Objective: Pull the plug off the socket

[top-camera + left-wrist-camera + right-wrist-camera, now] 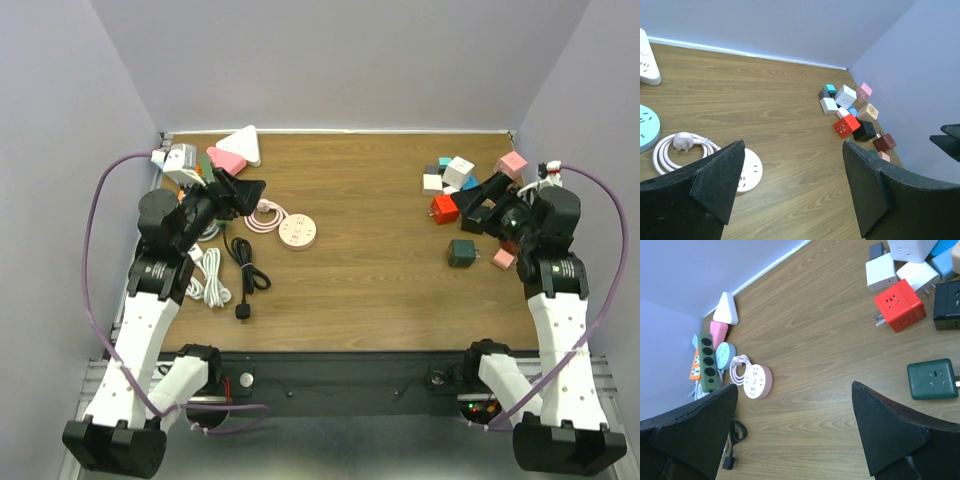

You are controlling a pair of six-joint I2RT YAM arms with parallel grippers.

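A round pink socket (297,231) with a white face lies left of the table's middle, and nothing sits in its holes (757,381). Its pale pink cord (263,215) is coiled beside it, with the cord's plug (682,141) resting on the coil. My left gripper (252,193) hovers just up and left of the socket, open and empty. In the left wrist view the socket (753,172) peeks out beside the left finger of that gripper (794,146). My right gripper (472,205) hangs open and empty over the cube adapters at the right (794,386).
Cube adapters cluster at the back right, among them a red one (445,209) and a dark green one (462,252). Power strips, including a white triangular one (243,145), crowd the back left corner. A black cable (245,270) and a white cable (210,280) lie by the left arm.
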